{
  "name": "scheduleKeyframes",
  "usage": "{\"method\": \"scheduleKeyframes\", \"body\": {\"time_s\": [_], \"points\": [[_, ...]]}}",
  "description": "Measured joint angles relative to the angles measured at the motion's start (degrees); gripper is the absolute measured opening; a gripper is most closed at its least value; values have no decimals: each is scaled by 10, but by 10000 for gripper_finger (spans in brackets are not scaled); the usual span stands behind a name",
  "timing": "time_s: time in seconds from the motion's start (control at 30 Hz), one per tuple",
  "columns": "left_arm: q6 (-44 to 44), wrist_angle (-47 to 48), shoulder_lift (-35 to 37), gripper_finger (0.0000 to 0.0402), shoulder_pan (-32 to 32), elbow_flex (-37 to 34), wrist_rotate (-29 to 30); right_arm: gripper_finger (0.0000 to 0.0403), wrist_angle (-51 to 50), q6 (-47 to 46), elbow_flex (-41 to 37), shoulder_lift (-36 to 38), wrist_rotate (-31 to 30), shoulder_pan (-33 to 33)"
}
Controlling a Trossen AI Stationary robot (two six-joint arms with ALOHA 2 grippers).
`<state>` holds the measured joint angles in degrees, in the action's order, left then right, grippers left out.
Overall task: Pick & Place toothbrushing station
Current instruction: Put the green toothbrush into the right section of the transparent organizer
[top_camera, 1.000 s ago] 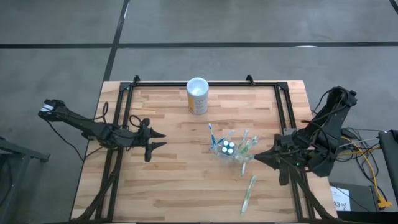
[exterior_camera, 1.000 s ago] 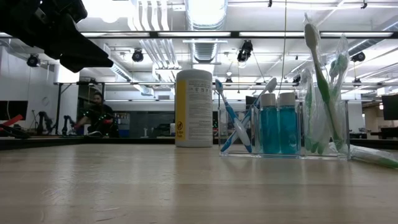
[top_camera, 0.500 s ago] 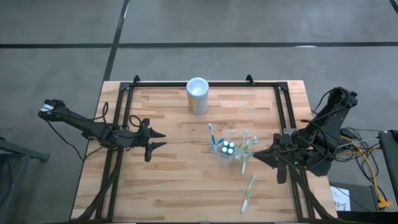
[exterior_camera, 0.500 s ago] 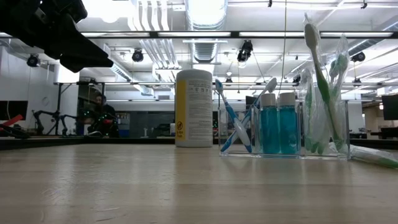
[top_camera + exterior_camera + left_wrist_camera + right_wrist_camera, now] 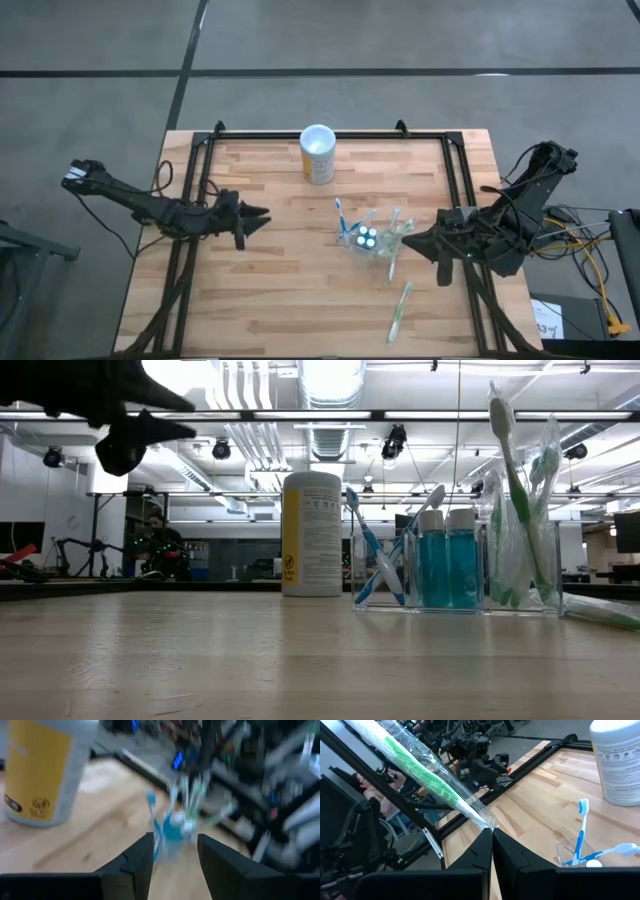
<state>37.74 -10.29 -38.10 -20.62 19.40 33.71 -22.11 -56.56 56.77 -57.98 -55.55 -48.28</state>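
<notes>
From the high view, the toothbrushing station [image 5: 368, 240] sits right of centre on the table [image 5: 280, 290]. It is a clear holder with 4 blue bottles and several brushes standing in it. The right gripper [image 5: 408, 241] is at its right edge, but well above it. Its jaws are pinched closed on the tip of a wrapped green toothbrush [image 5: 425, 775], which the right wrist view shows slanting away from the fingers.

The left gripper [image 5: 252, 217] hangs over the left-centre of the frame, well apart from the station, with its jaws parted and nothing between them. It points right, toward the station, and the left wrist view has the holder straight ahead between the 2 fingers.

The right arm is nearer, but it is busy with the brush. The station lies below and left of that gripper, and its long side seems to run roughly left to right across the frame.

A yellow-labelled container [image 5: 318, 154] stands near the upper centre, clear of both approach lines. Another wrapped toothbrush [image 5: 400, 311] lies flat on the table at the lower right, below the station.

In my judgement, the upright brushes, especially the blue toothbrush [image 5: 341, 215] leaning out on the left side, are what a left-arm approach would snag first.
</notes>
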Motion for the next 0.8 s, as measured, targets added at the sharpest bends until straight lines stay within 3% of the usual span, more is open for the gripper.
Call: {"method": "scheduleKeyframes", "body": {"time_s": [0.17,0.4,0.53,0.7,0.8], "points": [[44,-74,0,157,0,0,41,8,-8,-2,0,-1,7,3],[80,-101,-5,157,0,0,25,8,-37,0,0,-32,67,5],[118,-106,-8,157,0,0,19,8,-53,25,0,-60,156,14],[40,-101,-8,157,0,0,24,8,-93,25,0,-121,287,28],[62,-103,-8,157,0,0,24,8,-109,7,0,-160,349,34]]}}
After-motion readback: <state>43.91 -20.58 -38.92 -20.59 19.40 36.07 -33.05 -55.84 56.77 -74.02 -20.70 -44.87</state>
